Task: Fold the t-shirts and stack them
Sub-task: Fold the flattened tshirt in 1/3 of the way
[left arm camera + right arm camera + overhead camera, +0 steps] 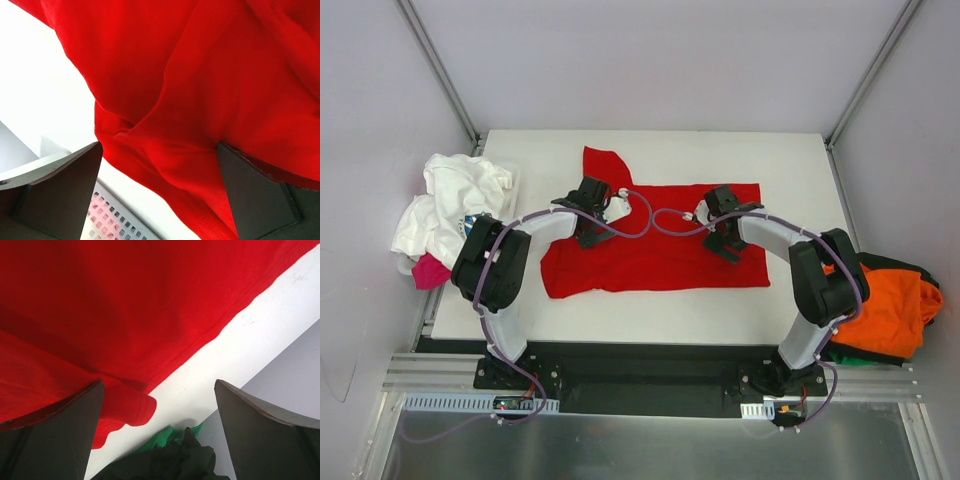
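A plain bright red t-shirt (655,240) lies spread on the white table (790,160), with one sleeve pointing toward the back. My left gripper (590,232) hovers over its left part, open. In the left wrist view the red cloth (200,90) lies rumpled between the wide-apart fingers (65,195) and is not pinched. My right gripper (728,243) is over the shirt's right part, also open. In the right wrist view the red hem (150,340) crosses the view, and the cloth's edge, bare table and some green and dark cloth show between the fingers (270,435).
A pile of white t-shirts (450,200) with a pink one (428,270) sits at the table's left edge, partly in a perforated basket (112,220). An orange t-shirt (885,305) on dark and green cloth (170,455) hangs off the right edge. Grey walls enclose the table.
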{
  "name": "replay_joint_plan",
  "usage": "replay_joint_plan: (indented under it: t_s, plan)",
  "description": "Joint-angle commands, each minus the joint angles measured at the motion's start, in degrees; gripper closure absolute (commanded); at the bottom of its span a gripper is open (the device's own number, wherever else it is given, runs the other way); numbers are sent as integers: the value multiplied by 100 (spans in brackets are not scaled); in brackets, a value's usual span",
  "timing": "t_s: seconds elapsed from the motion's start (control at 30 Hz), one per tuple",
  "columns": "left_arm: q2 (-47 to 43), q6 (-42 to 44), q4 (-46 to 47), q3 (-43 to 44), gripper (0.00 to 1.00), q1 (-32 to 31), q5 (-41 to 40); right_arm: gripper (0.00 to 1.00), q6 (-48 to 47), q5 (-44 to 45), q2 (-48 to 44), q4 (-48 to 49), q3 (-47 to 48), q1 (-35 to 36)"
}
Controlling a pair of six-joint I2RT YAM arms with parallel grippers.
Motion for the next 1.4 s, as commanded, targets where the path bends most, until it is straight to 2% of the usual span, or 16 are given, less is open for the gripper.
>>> replay_joint_plan:
  t_s: [0.0,0.33,0.6,1.03,1.37]
  plan:
    - [-54,-78,-316,-1,0,-76,-69,4,105,175,-293,-84,130,45]
    - [-63,-69,-307,114,1,-138,-61,4,201,271,-732,-612,403,290]
    - [-80,-104,-316,87,1,-146,-17,4,430,386,-1058,-885,123,687]
    - [-133,-104,-307,0,1,-146,10,4,272,456,-540,-472,-142,669]
    - [-80,-113,-298,-27,1,-146,36,4,79,430,32,-129,-89,388]
